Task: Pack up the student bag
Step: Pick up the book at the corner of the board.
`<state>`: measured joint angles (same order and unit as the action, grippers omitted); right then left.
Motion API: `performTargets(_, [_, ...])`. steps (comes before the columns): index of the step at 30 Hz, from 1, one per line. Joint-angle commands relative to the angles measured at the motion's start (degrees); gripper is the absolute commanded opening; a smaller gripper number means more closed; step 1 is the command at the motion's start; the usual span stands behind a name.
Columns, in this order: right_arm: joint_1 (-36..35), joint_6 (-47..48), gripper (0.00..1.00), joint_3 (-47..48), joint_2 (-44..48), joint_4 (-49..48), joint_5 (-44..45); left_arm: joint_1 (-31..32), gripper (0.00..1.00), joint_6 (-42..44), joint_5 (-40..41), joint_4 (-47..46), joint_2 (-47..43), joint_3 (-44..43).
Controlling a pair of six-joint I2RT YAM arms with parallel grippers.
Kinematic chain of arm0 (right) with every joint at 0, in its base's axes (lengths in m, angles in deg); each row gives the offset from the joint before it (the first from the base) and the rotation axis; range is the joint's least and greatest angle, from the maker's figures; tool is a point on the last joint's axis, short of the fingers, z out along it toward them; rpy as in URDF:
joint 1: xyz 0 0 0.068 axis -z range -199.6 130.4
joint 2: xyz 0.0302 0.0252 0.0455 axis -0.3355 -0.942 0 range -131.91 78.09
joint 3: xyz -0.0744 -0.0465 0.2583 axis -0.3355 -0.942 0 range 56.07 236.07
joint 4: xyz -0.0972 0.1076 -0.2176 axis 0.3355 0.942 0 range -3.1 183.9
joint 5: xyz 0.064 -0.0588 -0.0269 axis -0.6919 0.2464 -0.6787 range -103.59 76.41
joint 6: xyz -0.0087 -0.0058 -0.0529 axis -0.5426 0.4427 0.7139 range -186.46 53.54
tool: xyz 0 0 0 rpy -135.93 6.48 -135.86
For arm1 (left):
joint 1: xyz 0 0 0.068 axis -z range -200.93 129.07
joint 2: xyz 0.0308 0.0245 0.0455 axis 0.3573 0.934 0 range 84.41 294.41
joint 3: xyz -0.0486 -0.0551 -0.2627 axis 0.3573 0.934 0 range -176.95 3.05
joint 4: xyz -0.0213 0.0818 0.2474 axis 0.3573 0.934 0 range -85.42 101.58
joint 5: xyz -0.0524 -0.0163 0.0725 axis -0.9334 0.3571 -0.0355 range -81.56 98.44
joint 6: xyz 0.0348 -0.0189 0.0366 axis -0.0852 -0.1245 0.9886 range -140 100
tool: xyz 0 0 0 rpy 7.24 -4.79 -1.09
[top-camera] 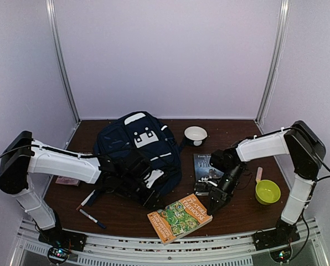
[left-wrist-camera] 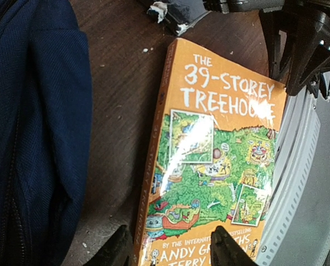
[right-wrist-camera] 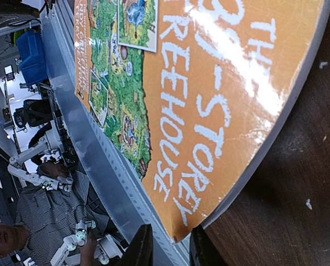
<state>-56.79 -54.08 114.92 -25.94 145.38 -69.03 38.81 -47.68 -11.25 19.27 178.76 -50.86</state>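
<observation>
- Orange paperback (top-camera: 179,217), "The 39-Storey Treehouse", lies cover up at the near edge of the table (top-camera: 237,219). Its near corner reaches over the grey rail (top-camera: 115,244).
- Right gripper (right-wrist-camera: 170,249) sits at the paperback's right corner. Its fingers are only narrowly apart, with the corner tip between them. I cannot tell whether they actually pinch it.
- Left gripper (left-wrist-camera: 173,249) hangs above the author end of the cover. Its fingers are about half open and hold nothing.
- Student bag (top-camera: 137,149) lies left of centre on the table, behind the paperback, with its white patches toward the far wall. The left arm reaches across its near side. In the left wrist view its navy fabric is just beside the paperback's spine.
- White bowl (top-camera: 195,134) stands just right of the bag's far end.
- Dark book (top-camera: 205,166) lies under the right arm.
- Green bowl (top-camera: 267,192) stands near the right edge.
- Marker (top-camera: 92,218) lies near the front left.
</observation>
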Motion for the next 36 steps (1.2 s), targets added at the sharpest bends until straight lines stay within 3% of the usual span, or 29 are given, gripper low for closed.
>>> performTargets(1, [0.2, -0.3, 0.23, -0.1, -0.4, 0.0, -3.6, 0.2, 0.50, 0.5, 0.7, -0.5, 0.7, -1.1])
performTargets(30, [-0.3, -6.6, 0.15, 0.2, -2.1, -4.5, -4.1, 0.2, 0.50, 1.7, 1.7, 2.8, 1.5, -3.0])
performTargets(36, [-0.3, -6.6, 0.03, 0.6, -2.8, -4.8, -3.7, 0.2, 0.50, 1.6, 1.8, 3.0, 1.8, -3.2])
